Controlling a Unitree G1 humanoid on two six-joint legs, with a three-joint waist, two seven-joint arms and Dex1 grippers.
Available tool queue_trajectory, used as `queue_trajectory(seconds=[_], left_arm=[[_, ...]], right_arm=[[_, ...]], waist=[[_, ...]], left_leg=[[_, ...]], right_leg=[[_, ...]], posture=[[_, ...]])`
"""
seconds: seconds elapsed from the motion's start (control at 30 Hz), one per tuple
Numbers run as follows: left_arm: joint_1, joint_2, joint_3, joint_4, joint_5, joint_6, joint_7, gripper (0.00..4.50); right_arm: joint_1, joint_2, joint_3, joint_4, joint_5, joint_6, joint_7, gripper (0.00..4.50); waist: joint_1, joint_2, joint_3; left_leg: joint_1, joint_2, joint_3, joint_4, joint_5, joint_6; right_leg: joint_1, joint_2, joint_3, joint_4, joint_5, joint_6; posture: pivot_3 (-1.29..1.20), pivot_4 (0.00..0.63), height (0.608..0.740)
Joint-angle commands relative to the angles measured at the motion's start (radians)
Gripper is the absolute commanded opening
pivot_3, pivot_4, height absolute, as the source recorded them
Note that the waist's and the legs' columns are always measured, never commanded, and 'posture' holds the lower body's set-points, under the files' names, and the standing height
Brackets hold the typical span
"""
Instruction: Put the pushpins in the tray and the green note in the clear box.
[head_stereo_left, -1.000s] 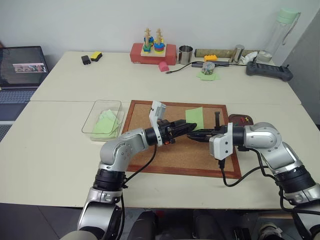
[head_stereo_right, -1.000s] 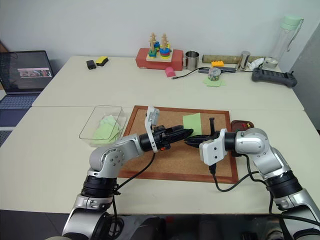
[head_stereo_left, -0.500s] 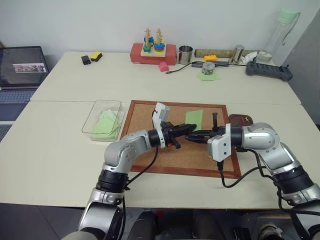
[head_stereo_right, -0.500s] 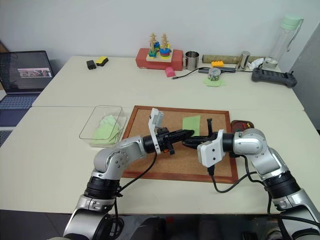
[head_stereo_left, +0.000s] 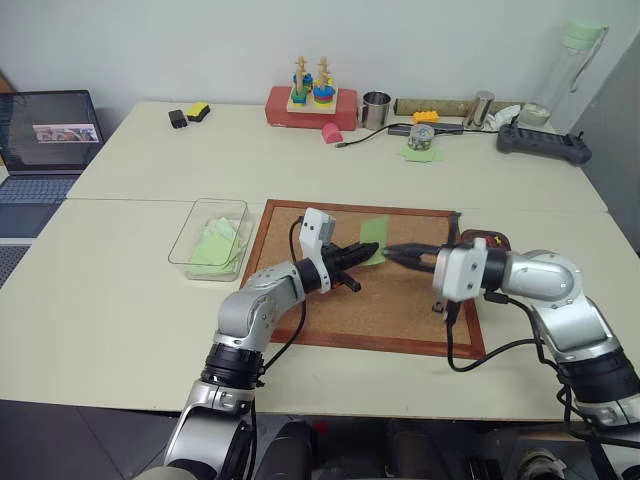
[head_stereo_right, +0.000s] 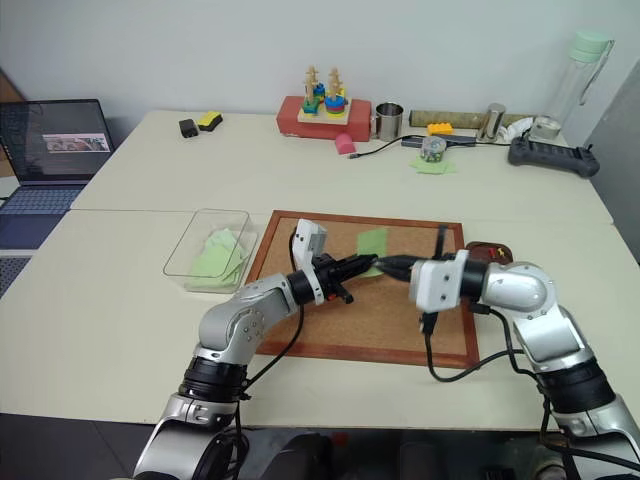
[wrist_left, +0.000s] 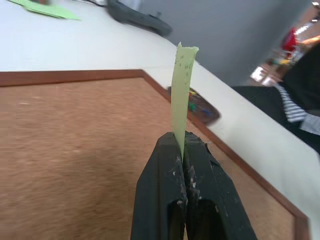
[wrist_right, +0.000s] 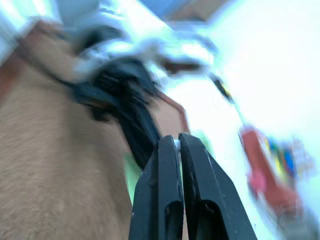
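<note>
L gripper (head_stereo_left: 358, 254) sits mid-frame over the cork board (head_stereo_left: 330, 310), fingers pressed together on the lower edge of the green note (head_stereo_left: 375, 241). In the L wrist view the note (wrist_left: 182, 95) stands edge-on, rising straight out from between the black fingertips (wrist_left: 170, 150), no gap betw them.

R gripper (head_stereo_left: 398, 255) is just right of center, pointing toward the left of the frame at the note, tips near the L gripper's. Its fingers are closed w/ a small pale thing, likely a pushpin, visible betw the tips; R wrist view shows them pressed side by side (wrist_right: 170, 150), bkgd too blurred to tell more.

Clear box (head_stereo_left: 190, 246) lies left of the board, w/ light green paper already inside. Tray (head_stereo_left: 492, 240) is at the board's right edge, partly behind the R arm; in the L wrist view tiny colored pushpins (wrist_left: 199, 105) lie in it, count can't be told.
</note>
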Motion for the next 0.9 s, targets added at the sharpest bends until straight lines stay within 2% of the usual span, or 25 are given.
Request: queue_trajectory(seconds=[0.03, 0.13, 0.23, 0.5, 0.9], left_arm=[[0.011, 0.013, 0.021, -0.122, -0.019, -0.008, 0.01, 0.03], [0.039, 0.048, 0.017, -0.21, -0.025, 0.01, 0.002, 0.03], [0.06, 0.071, 0.008, -0.255, -0.029, 0.023, -0.001, 0.03], [0.076, 0.083, -0.014, -0.286, -0.035, 0.033, -0.006, 0.03], [0.084, 0.087, -0.019, -0.294, -0.032, 0.026, -0.007, 0.0]], right_arm=[[0.02, -0.036, -0.142, -0.014, 0.052, 0.242, -0.098, 0.0], [0.029, -0.072, -0.209, 0.06, 0.034, 0.432, -0.169, 0.0], [0.023, -0.09, -0.218, 0.112, 0.034, 0.537, -0.191, 0.0], [-0.03, -0.083, -0.155, 0.275, -0.003, 0.564, -0.194, 0.0], [-0.082, -0.066, -0.155, 0.349, 0.005, 0.562, -0.2, 2.41]], waist=[[0.001, 0.0, 0.0], [-0.001, 0.0, 0.0], [0.0, 0.001, 0.0], [-0.004, 0.001, -0.001], [-0.004, 0.001, -0.001]], left_leg=[[0.0, 0.0, 0.0, 0.0, 0.0, 0.0], [0.0, 0.0, 0.001, 0.0, 0.0, 0.0], [0.0, 0.0, 0.001, 0.0, 0.0, 0.0], [0.0, 0.0, 0.004, 0.0, -0.001, 0.002], [0.0, 0.0, 0.004, 0.0, 0.0, 0.001]], right_leg=[[0.0, 0.0, 0.0, 0.0, 0.0, 0.0], [0.0, 0.0, 0.0, 0.0, 0.0, 0.0], [0.0, 0.0, 0.0, 0.0, 0.0, 0.0], [0.0, 0.001, 0.0, 0.001, 0.0, 0.0], [0.0, 0.001, 0.0, 0.002, 0.0, 0.0]], posture=[[0.0, 0.15, 0.74], [0.0, 0.15, 0.74], [0.0, 0.15, 0.74], [0.0, 0.15, 0.74], [0.0, 0.15, 0.74]])
